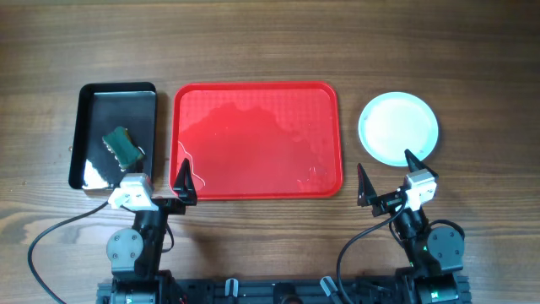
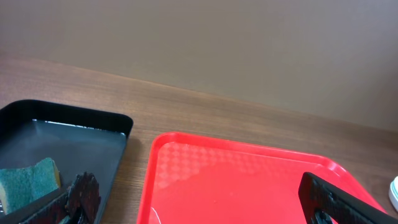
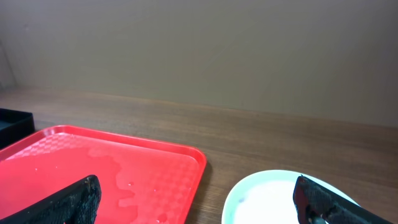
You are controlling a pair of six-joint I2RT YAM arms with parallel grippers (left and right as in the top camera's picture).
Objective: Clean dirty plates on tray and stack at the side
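Spread empty, the left gripper [image 1: 160,173] and right gripper [image 1: 388,173] hover before the wet rectangular red plastic tray [image 1: 253,127], though a careless swing might knock the round pale plate right of it.

We see the red tray [image 1: 257,143] lying flat, its floor wet. To its right, apart, a pale round plate [image 1: 398,127] lies face up, clean.

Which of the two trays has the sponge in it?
The smaller black tray, left of the red tray; the green sponge lies in it.
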